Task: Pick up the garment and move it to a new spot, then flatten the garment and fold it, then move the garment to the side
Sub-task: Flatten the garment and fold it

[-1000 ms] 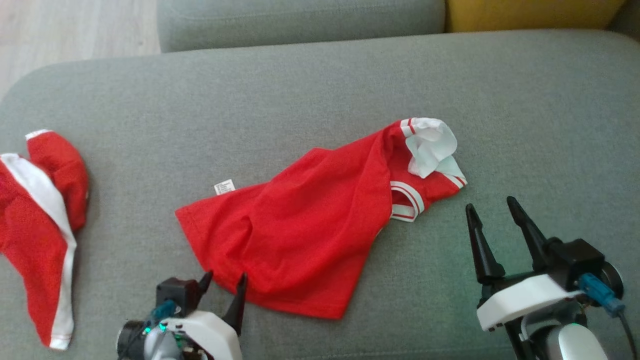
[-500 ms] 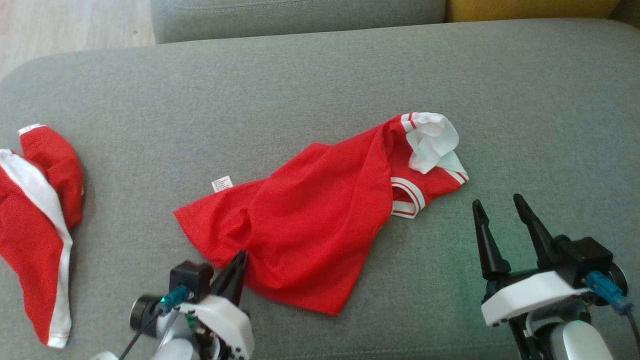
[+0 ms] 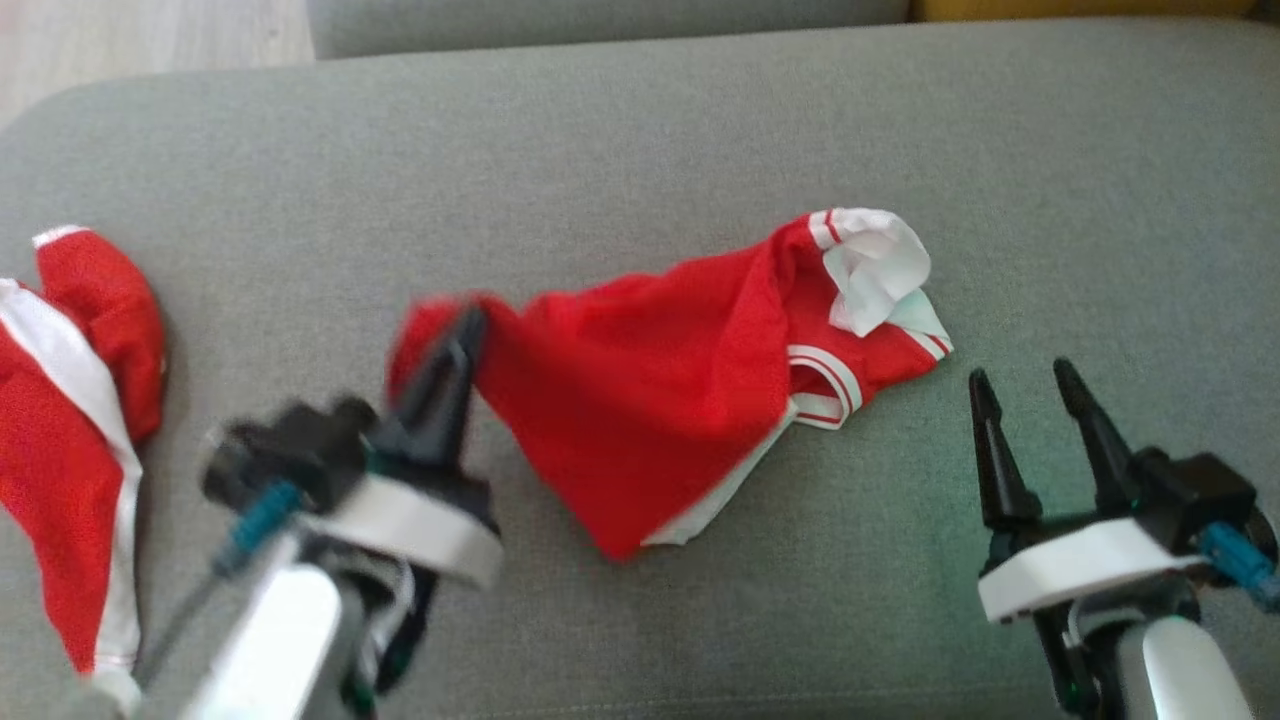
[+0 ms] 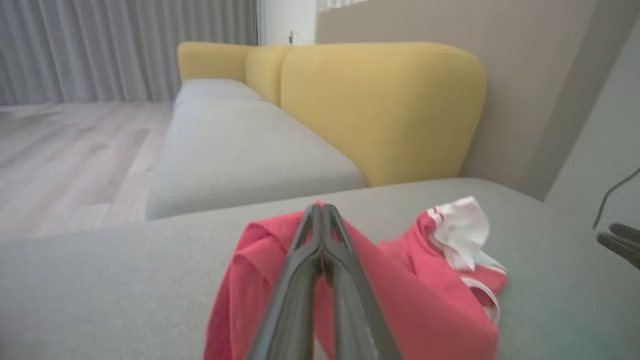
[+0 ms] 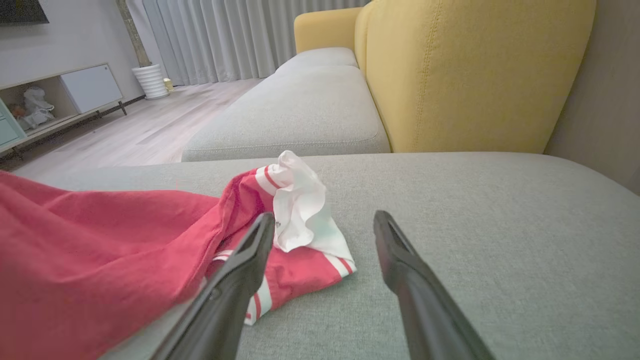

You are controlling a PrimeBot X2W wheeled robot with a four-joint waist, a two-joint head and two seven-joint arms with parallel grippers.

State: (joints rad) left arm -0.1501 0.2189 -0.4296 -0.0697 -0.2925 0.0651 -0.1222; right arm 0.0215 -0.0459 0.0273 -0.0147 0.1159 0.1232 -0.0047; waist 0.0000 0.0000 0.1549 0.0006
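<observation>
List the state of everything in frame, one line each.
red jersey: rumpled, one corner held up, sleeve end lying on the grey sofa cushion
left pincer: shut on the red jersey's corner
right pincer: open, empty, apart from the jersey
second red garment: crumpled on the cushion at the robot's left, untouched

Matt red mesh cloth garment (image 3: 650, 400) on coarse-woven grey cushion (image 3: 640, 150)
</observation>
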